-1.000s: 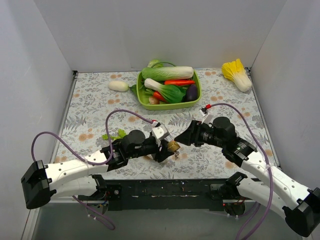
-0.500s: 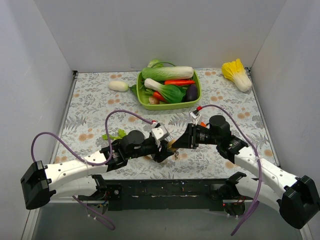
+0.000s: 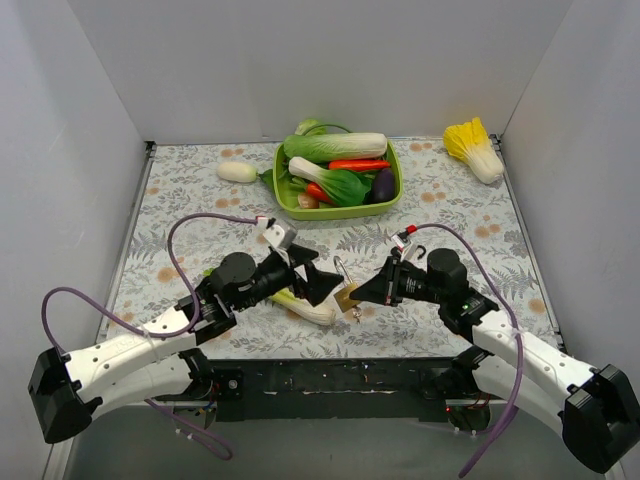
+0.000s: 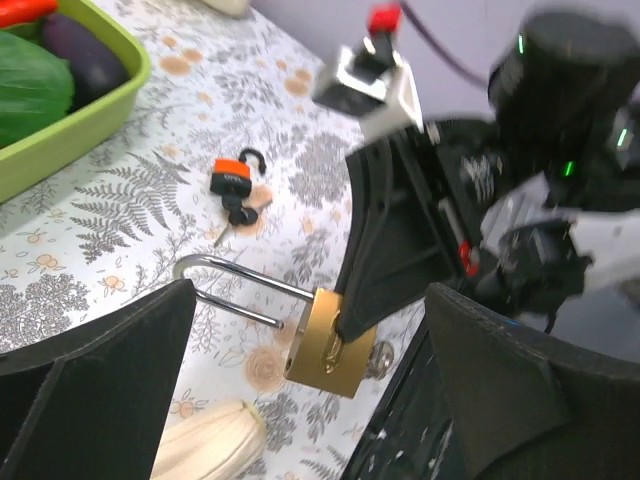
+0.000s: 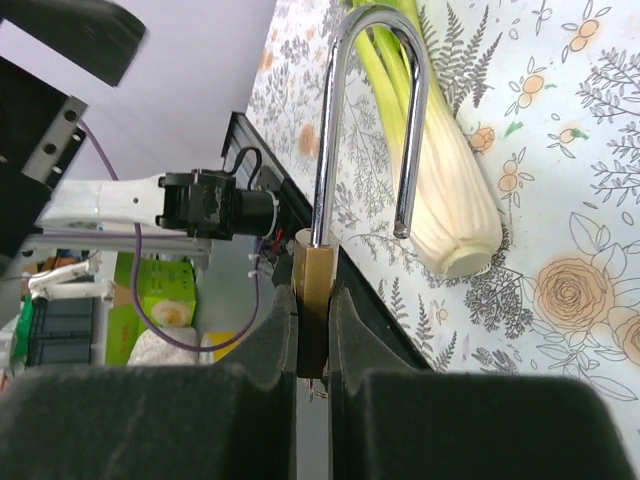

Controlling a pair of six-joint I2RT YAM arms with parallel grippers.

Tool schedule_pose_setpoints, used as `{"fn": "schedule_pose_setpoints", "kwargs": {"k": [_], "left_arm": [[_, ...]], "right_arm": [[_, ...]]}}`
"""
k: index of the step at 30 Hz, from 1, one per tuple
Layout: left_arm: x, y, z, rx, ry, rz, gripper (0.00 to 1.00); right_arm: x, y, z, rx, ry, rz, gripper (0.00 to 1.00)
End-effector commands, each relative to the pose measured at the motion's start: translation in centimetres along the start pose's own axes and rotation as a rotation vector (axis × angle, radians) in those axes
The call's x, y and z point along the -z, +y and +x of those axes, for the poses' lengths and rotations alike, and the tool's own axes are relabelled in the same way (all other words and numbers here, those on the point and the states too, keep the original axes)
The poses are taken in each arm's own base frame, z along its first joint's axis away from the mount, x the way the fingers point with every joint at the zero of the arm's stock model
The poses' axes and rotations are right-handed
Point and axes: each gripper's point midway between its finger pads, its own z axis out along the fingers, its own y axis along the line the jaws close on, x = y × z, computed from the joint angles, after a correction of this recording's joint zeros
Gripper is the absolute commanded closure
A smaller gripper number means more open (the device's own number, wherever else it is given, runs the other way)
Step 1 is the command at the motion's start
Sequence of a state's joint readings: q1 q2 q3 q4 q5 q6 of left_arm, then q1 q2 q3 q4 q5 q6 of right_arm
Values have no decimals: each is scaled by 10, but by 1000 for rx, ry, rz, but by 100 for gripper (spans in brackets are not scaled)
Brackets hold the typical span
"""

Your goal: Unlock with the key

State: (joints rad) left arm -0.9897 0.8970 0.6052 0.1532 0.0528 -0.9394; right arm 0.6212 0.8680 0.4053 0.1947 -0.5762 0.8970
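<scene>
The right gripper (image 5: pixel 313 310) now has its jaws clenched on the body of the brass padlock (image 4: pixel 325 345), where a second ago they stood spread and short of it. The left gripper (image 3: pixel 318 282), which held that padlock then, has its jaws released wide and has backed away toward its own side. So the lock has changed hands: the right arm carries it alone above the tabletop (image 3: pixel 180 200), and the left is free to go for the key (image 4: pixel 238 213). The key lies on the tabletop just under the small red padlock (image 4: pixel 232 180), not held by either arm.

In the right wrist view 1 leg of the shackle (image 5: pixel 370 30) ends free over the toy leek (image 5: pixel 440 170), so the lock looks open already, though the angle leaves some doubt. A small metallic piece hangs at the padlock's base; it is a second key in the keyhole. From above, the right arm hides the red padlock and the key
</scene>
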Motion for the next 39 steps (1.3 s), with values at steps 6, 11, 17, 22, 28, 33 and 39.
{"fn": "schedule_pose_setpoints", "kwargs": {"k": [6, 11, 17, 22, 28, 33, 39], "left_arm": [[10, 5, -32, 554, -154, -52, 2], [-1, 2, -18, 632, -68, -56, 2], [-15, -11, 4, 652, 22, 29, 2], [-20, -20, 8, 634, 64, 82, 8], [-13, -27, 8, 634, 52, 133, 36], [-14, -31, 12, 630, 66, 157, 66], [-13, -31, 11, 594, 69, 165, 95]], "right_arm": [[17, 60, -44, 185, -304, -308, 99], [25, 77, -53, 262, -353, -354, 99], [28, 84, -61, 288, -397, -370, 99], [30, 87, -62, 277, -413, -394, 99], [30, 84, -64, 256, -428, -382, 99], [28, 81, -63, 241, -417, -379, 99], [26, 79, -59, 236, -399, -378, 99]]}}
